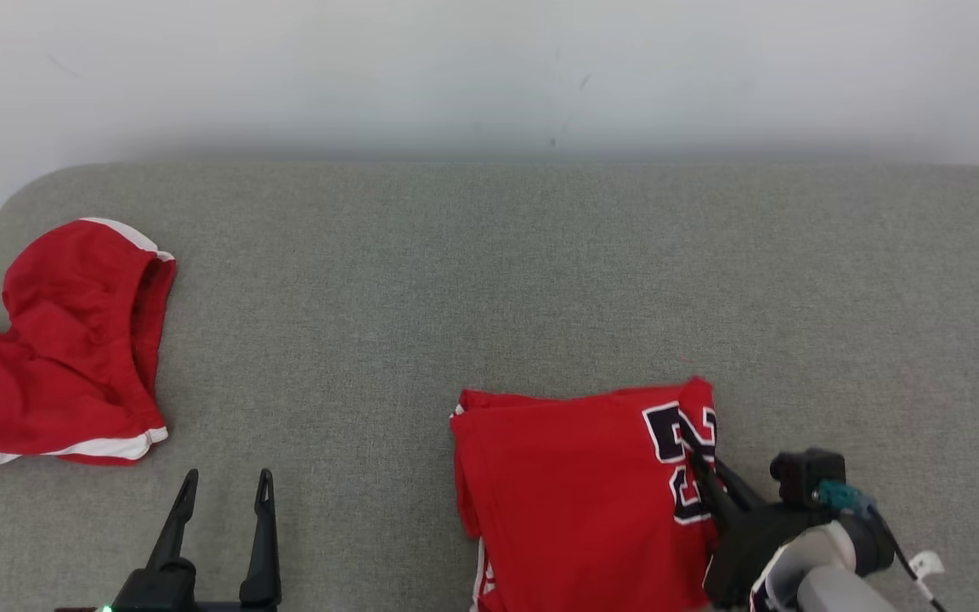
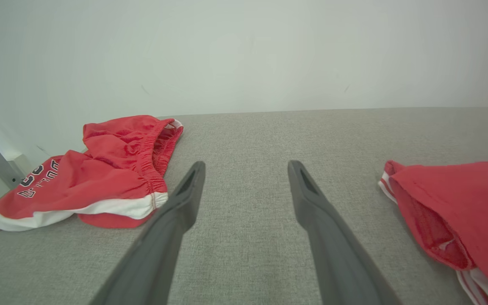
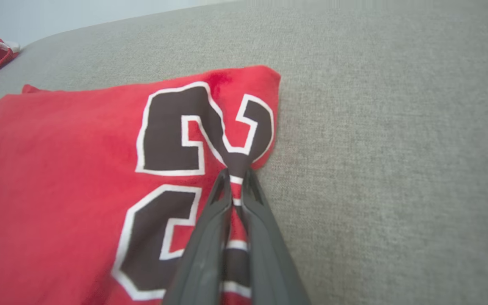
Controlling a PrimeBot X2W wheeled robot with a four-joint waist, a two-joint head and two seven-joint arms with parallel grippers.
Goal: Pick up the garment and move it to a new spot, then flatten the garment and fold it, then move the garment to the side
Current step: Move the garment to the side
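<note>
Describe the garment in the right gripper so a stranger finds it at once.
On the grey cushioned surface, look to the near right. There lies a folded red jersey, pinched at its edge by the right gripper. Unlike the red shorts at far left, it carries large dark white-outlined numerals.

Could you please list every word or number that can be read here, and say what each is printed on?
"BULLS": dark white-edged letters on the red shorts, running sideways in the head view, the last letter at the picture's edge.
Two large dark white-edged numerals on the red jersey: creased where the right gripper pinches the cloth, so not surely readable.
A second dark mark beside that word, left wrist view: too blurred to read.
</note>
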